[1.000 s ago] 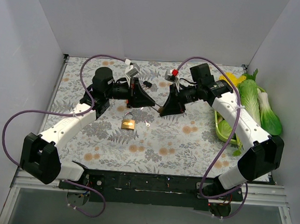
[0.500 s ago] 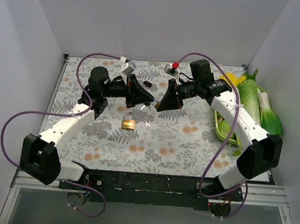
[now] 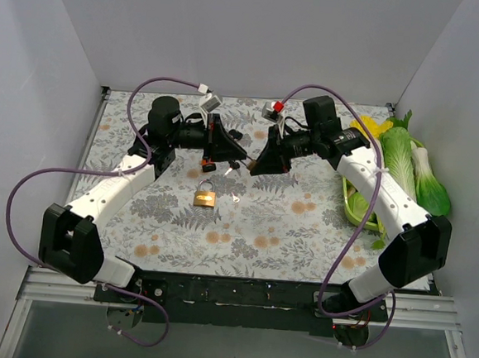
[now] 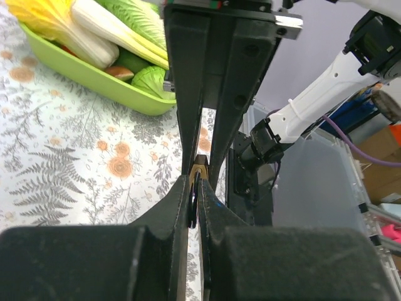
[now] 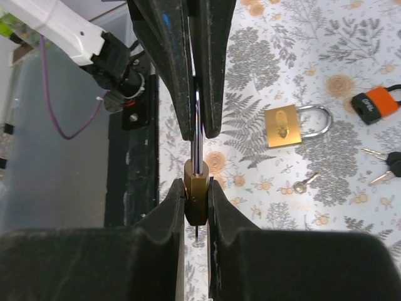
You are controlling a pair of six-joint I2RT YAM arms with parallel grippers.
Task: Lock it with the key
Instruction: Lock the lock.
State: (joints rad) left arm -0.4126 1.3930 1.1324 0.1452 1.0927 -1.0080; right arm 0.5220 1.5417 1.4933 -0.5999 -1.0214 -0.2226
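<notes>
Nearest to your right wrist camera, the right hand (image 5: pixel 196 189) is closed narrow on the small brass padlock (image 5: pixel 195 179). It pinches the flat faces and holds the padlock above the surface. Just past it the thin steel shackle (seen edge-on, so that it is the shackle and not the key is my judgement) runs from the padlock's far end into the left hand (image 5: pixel 198 133), which is pinched shut on it.

Treat the padlock as rigid, smooth and rather heavy for its size. I think it can turn between the pads when the key twists, so grip it on the broad faces. The key is light and stiff but thin. Hold it by the head and keep it in line with the body, or it may bind.

Below lies the fern-printed surface (image 3: pixel 251 238) with a second brass padlock (image 5: pixel 282 126), a loose key (image 5: pixel 306 182) and an orange padlock (image 5: pixel 371 105). Farther off stands a green tray (image 4: pixel 94 76) of vegetables. Plain pale walls (image 3: pixel 259 39) close the room.
</notes>
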